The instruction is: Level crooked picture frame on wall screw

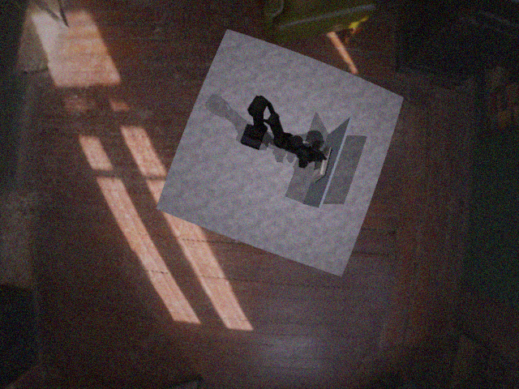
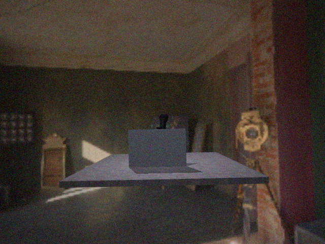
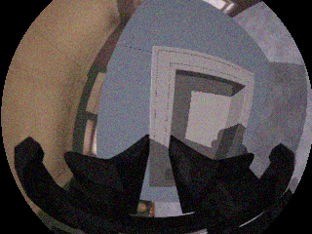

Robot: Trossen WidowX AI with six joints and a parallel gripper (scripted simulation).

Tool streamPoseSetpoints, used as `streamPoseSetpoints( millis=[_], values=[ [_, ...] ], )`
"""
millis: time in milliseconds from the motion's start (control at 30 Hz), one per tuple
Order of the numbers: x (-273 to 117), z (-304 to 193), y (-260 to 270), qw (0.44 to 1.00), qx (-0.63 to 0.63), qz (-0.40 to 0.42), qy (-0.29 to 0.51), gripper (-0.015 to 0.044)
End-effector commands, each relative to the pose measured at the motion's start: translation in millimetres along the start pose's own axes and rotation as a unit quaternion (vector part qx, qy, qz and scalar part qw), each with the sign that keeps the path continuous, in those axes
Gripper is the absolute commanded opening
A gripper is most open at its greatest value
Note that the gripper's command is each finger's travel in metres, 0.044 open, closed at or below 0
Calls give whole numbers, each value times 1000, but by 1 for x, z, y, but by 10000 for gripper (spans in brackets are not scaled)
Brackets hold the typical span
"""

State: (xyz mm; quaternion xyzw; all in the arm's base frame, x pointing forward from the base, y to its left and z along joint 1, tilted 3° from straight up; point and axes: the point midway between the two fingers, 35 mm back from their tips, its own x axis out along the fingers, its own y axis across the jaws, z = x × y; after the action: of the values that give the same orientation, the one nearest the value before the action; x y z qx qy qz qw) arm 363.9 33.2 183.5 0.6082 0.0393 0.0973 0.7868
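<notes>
One black six-joint arm [image 1: 272, 126] reaches across the square grey stone-patterned worktop [image 1: 234, 217] toward the thin upright grey wall panel [image 1: 335, 165], which stands nearer the worktop's right-hand edge in the top view. Its hand [image 3: 159, 178] is clamped on the upper rail of the pale rectangular picture frame [image 3: 195, 85], the dark fingers closing on the frame's edge from either side. The frame [image 1: 326, 163] hangs flat against the arm-facing side of the panel, directly ahead of the hand; in the wrist view its outline sits skewed against the panel's edges, so it is judged not yet level. Its long axis runs along the panel, so any notch shift must travel parallel to the panel face. From the exterior view only the panel's back [image 2: 157, 147] shows, and the frame is hidden.
</notes>
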Motion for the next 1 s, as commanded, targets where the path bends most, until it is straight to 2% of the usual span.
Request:
streamPoseSetpoints(
  millis=[0,967],
  values=[
    [0,1,4,1000,0,6,0,0],
    [0,5,4,1000,0,6,0,0]
  ],
)
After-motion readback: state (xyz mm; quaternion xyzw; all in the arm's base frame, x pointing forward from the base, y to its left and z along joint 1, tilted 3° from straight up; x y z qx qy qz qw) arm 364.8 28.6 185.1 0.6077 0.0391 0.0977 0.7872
